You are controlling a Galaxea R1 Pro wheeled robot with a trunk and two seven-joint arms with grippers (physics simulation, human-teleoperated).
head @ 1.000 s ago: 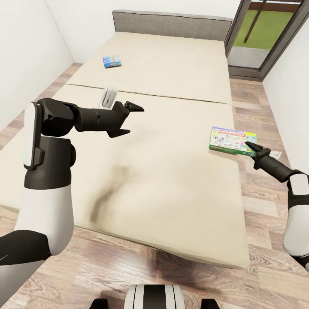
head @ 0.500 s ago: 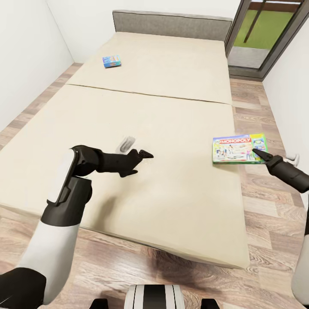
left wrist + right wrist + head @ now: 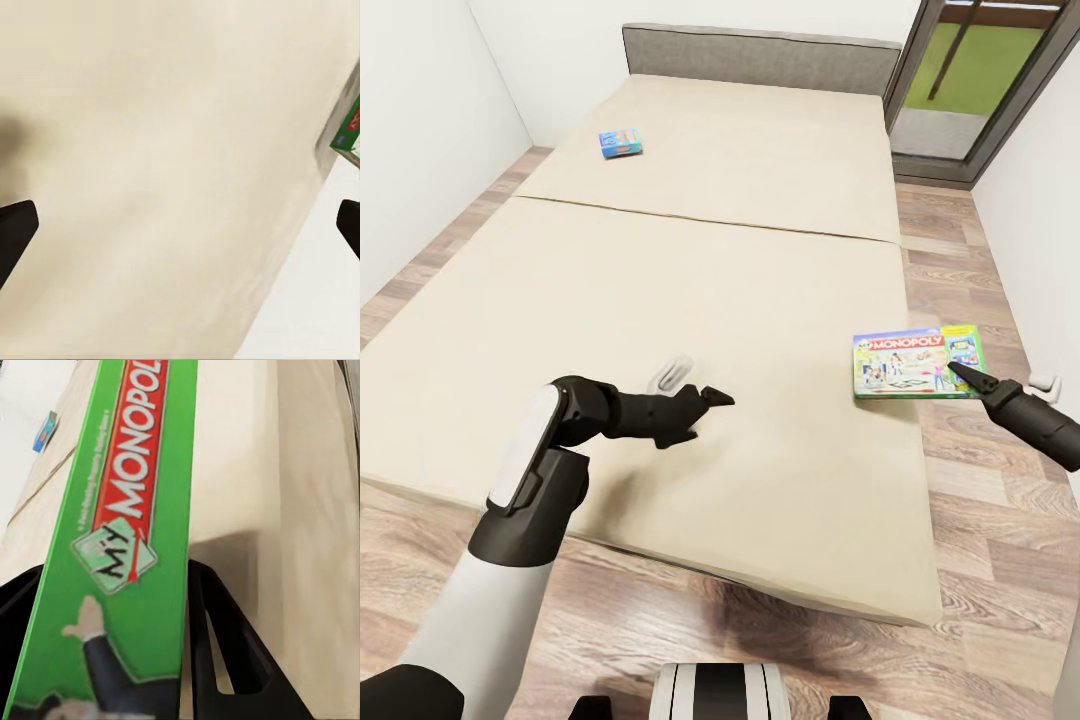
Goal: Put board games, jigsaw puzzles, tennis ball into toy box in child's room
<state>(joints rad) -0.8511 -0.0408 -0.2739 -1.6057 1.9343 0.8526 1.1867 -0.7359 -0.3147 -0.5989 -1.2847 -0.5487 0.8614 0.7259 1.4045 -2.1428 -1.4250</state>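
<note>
Jaws of the right gripper (image 3: 112, 660) straddle the green edge of the MONOPOLY board game (image 3: 916, 365), which they hold up off the bed, over its right edge. Left gripper (image 3: 710, 405) hovers spread and empty over the mattress. Flat, stiff and probably light, the glossy box may slip or droop, so a deep bite on its edge looks wisest; a blue board game (image 3: 620, 143) lies far left.

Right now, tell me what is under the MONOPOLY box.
The MONOPOLY box hangs above the cream bed near its right edge, gripped by the right gripper. Anything beneath the box itself is hidden.
</note>
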